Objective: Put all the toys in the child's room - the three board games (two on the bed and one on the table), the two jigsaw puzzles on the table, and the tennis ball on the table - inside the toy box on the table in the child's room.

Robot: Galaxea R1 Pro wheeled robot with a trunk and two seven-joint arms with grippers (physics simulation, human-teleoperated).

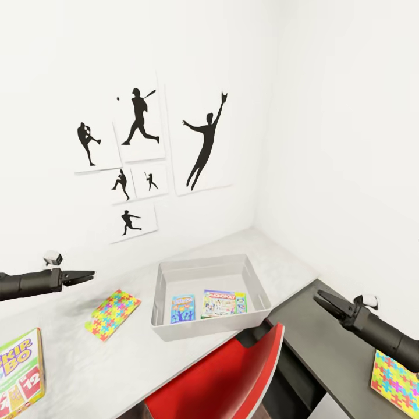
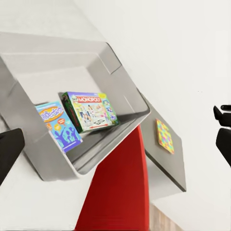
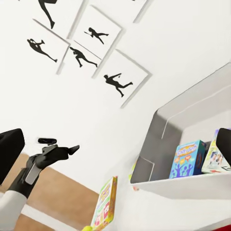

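The grey toy box (image 1: 164, 302) stands on the pale table (image 1: 145, 355) by the corner. A light blue board game (image 1: 182, 308) and a green-edged one (image 1: 224, 303) lie flat inside it. The green SKIP BO box (image 1: 20, 372) rests near the table's front left. One jigsaw puzzle (image 1: 112, 314) lies left of the toy box; the other (image 1: 396, 384) sits on the dark side unit. My left gripper (image 1: 88, 273) hovers open above the table, left of the box. My right gripper (image 1: 320, 299) hangs open over the side unit. The tennis ball shows partly beside the SKIP BO box; the bed is out of view.
A red chair (image 1: 221, 372) is tucked under the table just in front of the toy box. The lower dark side unit (image 1: 326, 355) adjoins the table at the right. White walls close the corner, with black baseball silhouette prints (image 1: 139, 157) behind the table.
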